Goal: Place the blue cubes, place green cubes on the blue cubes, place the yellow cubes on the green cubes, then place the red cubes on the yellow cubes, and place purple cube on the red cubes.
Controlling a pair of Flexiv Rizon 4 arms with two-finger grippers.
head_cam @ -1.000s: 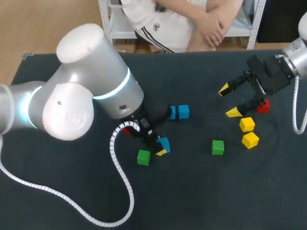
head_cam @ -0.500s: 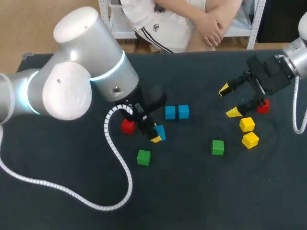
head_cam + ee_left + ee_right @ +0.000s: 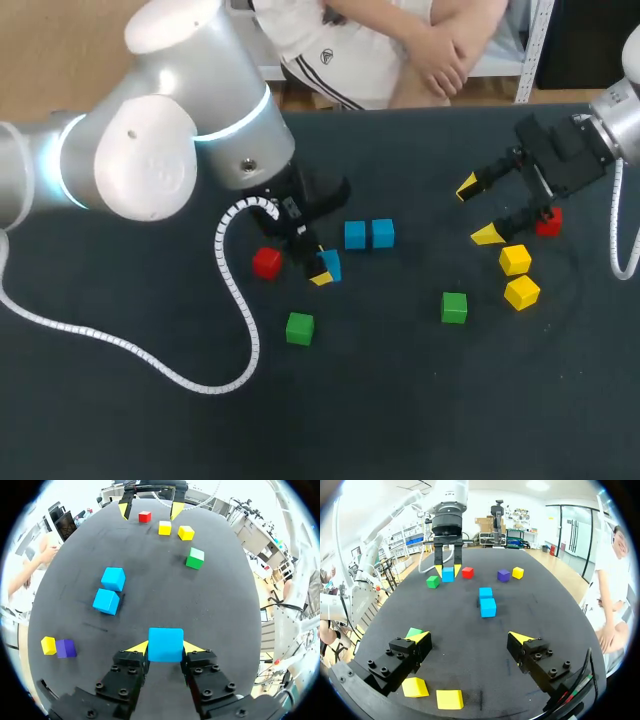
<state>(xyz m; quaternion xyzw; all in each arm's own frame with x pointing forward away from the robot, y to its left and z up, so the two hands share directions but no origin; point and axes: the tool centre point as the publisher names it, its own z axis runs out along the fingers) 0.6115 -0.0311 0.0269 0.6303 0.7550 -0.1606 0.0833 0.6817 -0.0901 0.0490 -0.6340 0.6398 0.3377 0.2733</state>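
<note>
Blue layer under way, nothing stacked yet.
Left gripper [image 3: 165, 649] clamps a third blue cube [image 3: 165, 641] just beside the blue pair [image 3: 369, 234]; right gripper [image 3: 477, 211] hangs open, well right of that pair; green cubes [image 3: 299, 328], yellow cubes [image 3: 521, 292], red cubes [image 3: 266, 263] and purple cube [image 3: 65, 648] lie loose around it.

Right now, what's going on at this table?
The left gripper is shut on a blue cube, close to a pair of blue cubes lying side by side mid-table. The right gripper hangs open next to a red cube and two yellow cubes. Nothing is stacked yet. Both green cubes sit alone on the table.
</note>
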